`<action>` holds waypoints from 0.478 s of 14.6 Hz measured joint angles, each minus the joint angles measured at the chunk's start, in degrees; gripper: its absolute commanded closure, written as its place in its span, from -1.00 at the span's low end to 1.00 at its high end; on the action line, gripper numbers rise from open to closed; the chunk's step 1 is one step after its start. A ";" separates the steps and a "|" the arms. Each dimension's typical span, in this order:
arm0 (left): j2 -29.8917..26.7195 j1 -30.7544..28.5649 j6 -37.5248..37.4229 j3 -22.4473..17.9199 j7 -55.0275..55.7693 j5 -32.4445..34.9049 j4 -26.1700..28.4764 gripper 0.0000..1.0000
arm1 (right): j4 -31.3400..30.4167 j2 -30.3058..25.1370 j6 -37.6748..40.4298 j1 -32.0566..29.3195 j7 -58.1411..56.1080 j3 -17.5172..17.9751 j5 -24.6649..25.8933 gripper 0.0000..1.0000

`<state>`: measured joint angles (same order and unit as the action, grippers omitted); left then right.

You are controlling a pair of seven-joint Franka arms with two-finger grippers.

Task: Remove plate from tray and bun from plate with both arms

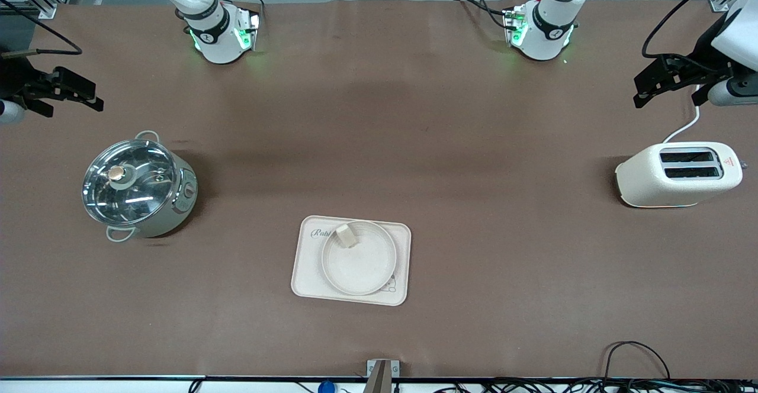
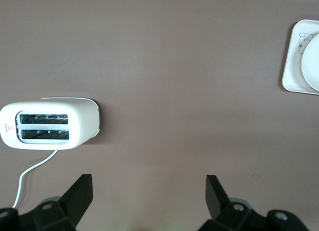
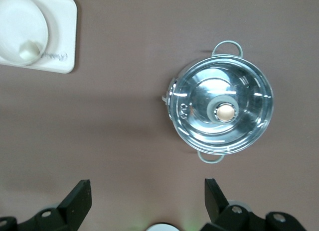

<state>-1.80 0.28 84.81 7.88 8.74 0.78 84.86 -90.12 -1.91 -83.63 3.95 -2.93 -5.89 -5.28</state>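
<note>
The round cream plate (image 1: 359,259) lies on the rectangular cream tray (image 1: 305,274) near the front camera, mid-table. The small beige bun (image 1: 346,236) sits on the plate near its rim. The plate also shows in the left wrist view (image 2: 312,61) and in the right wrist view (image 3: 20,29), where the bun (image 3: 28,51) lies on it. My left gripper (image 1: 662,82) is open and empty, held high at the left arm's end of the table, above the toaster (image 1: 678,174). My right gripper (image 1: 71,92) is open and empty at the right arm's end, near the pot (image 1: 137,184).
A white two-slot toaster (image 2: 50,124) with its cord stands at the left arm's end. A steel pot with a glass lid (image 3: 223,111) stands at the right arm's end. Cables lie along the table edge nearest the front camera (image 1: 633,357).
</note>
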 measured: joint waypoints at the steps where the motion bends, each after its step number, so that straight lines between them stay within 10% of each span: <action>1: 0.00 0.00 0.00 0.00 -0.05 0.00 0.00 -1.00 | -0.70 0.01 -1.24 0.10 2.04 0.01 -1.63 -1.00; 7: 0.00 -0.01 0.00 0.00 -0.11 0.00 -0.01 -1.00 | -10.50 1.49 -16.52 4.37 10.18 0.16 -6.99 -1.00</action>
<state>-1.80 0.27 84.82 7.88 8.62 0.78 84.86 -100.62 -0.42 -100.15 8.31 7.24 -5.73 -12.27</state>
